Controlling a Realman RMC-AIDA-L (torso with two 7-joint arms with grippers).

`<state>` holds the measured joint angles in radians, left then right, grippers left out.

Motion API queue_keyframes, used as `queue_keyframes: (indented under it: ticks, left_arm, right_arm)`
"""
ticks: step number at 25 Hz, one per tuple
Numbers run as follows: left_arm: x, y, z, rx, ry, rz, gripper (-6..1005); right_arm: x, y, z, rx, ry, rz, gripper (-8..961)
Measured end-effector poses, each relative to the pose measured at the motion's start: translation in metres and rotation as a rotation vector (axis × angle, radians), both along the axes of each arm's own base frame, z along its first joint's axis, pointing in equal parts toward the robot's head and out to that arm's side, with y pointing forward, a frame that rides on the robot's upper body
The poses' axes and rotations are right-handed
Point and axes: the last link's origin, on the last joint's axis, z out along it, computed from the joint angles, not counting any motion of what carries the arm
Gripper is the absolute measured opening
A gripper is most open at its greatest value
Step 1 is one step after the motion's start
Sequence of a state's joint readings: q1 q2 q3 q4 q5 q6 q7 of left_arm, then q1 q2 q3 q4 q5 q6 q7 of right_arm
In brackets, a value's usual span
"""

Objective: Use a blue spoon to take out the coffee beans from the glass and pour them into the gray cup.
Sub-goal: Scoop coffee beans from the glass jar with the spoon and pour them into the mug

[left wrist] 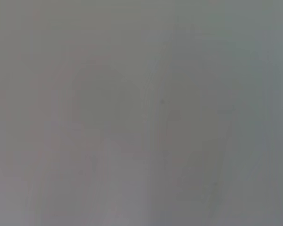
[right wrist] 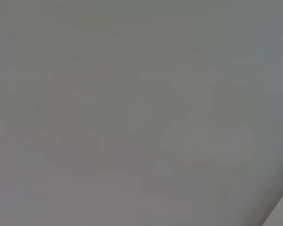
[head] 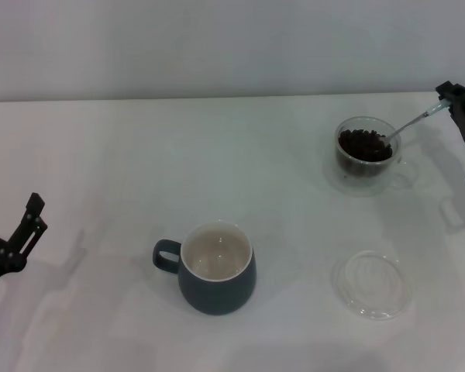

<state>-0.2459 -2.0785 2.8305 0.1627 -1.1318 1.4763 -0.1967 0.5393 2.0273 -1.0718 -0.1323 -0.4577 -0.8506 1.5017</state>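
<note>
Head view is the only one giving me anything; both wrist views are blank grey, no objects or fingers readable.

My right end effector (head: 448, 101) sits at the far right edge of the head view, pinching the pale handle end of the blue spoon (head: 409, 124). The spoon slants down from it, with its metal bowl in the glass (head: 366, 147), at the heap of coffee beans (head: 364, 144) that fills the glass. The glass stands far right on the counter (head: 101, 170), handle side hard to make out.

The gray cup (head: 216, 269) stands near centre, closer to me, upright, loop handle pointing toward my left, cream inside looks bare. A flat clear round dish (head: 371, 283) lies to the right of the cup, near the glass but apart from it, touching nothing.

My left end effector (head: 29, 225) is low at the left edge, parked off from everything, fingers look spread.

Counter is plain white, matte, soft shadows; a pale wall runs behind its back edge. Wide open room between cup and glass, and across the whole left half.
</note>
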Motion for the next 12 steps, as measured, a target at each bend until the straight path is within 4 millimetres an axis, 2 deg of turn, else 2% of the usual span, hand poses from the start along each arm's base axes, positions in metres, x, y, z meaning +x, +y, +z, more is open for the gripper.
queue_keyframes:
  ticks: [12]
  left_arm:
    - [0.0008,0.0012,0.0004,0.002,-0.001,-0.004,861]
  right_arm:
    - [-0.0009,-0.0085,0.0061,0.026,0.09,0.044,181]
